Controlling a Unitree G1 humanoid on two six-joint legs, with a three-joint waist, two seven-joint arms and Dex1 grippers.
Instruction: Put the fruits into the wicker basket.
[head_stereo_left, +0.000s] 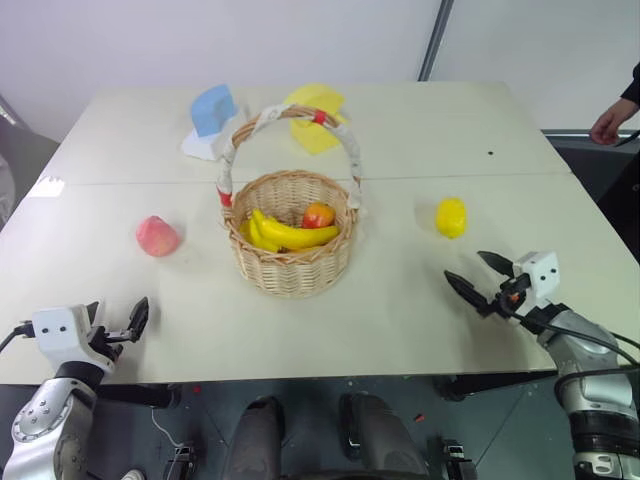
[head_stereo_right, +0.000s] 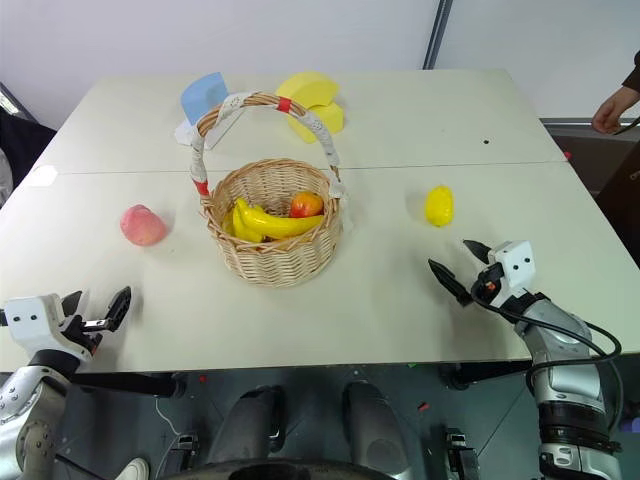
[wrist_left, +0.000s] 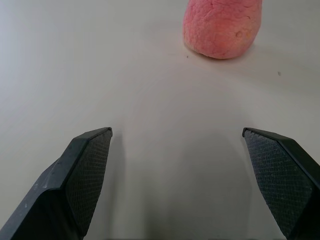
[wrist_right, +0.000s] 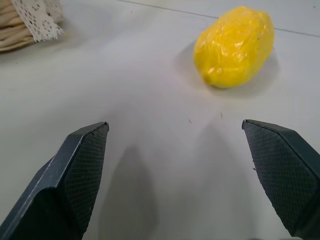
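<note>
Tan woven wicker basket (head_stereo_left: 292, 240) mid-table, bananas inside | pink-red peach-like fruit (head_stereo_left: 157, 236) on its left, yellow lemon-like fruit (head_stereo_left: 451, 217) right, both outside | left gripper (head_stereo_left: 118, 323) and right gripper (head_stereo_left: 478, 279) spread wide, empty, each likely lined up on its nearer fruit

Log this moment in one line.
left gripper open, short of peach | right gripper open, short of lemon | basket: neither inside

Bright even overhead light, soft shadows, faint glare on table (head_stereo_left: 400, 330), sharp focus
</note>
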